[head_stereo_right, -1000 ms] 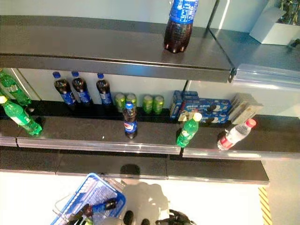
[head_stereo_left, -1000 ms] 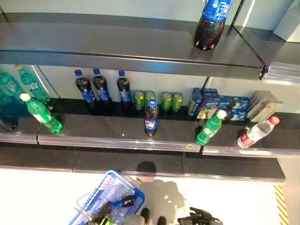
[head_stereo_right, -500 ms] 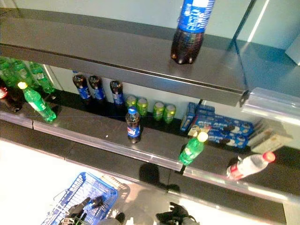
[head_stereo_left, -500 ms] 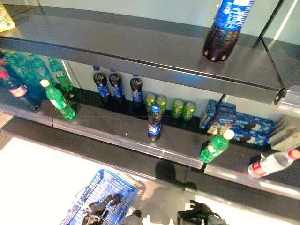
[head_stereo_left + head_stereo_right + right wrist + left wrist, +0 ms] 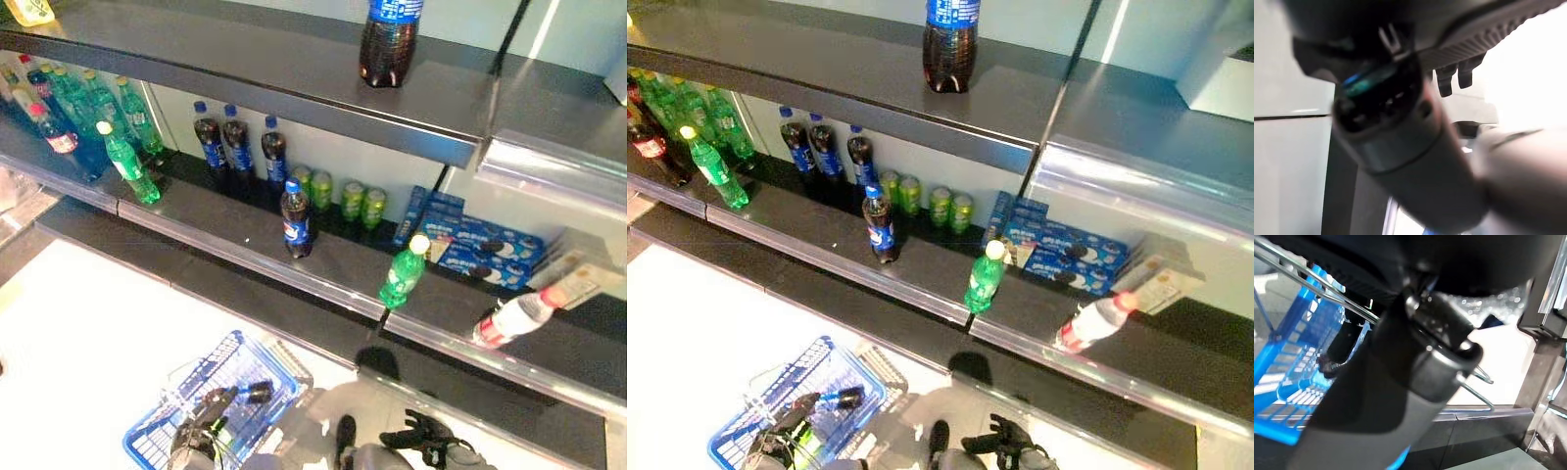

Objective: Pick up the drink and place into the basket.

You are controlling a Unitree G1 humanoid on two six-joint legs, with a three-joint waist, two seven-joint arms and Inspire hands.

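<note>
At the lower left of the head views, the left hand sits over a blue basket on the pale floor, its fingers curled round the wire handle; the left wrist view shows that handle crossing the hand. A small dark bottle with a blue label lies inside the basket.

Along the middle shelf, from the left: a cluster of green bottles and a red-labelled bottle in the upper left corner, then one green bottle alone near the shelf's front edge. Next, three cola bottles with blue caps stand in a row at the back. Just in front of them, near the centre of the frame, stands the drink, a dark cola with a blue cap, upright and apart from both hands. Behind it sit green cans. Further right a green bottle with a pale cap stands at the front edge, blue boxes lie at the back, and a clear bottle with a red cap leans at the right.

On the top shelf, a large cola bottle stands at the upper middle.

At the lower right, the right hand hangs low with its fingers spread open, holding nothing.
</note>
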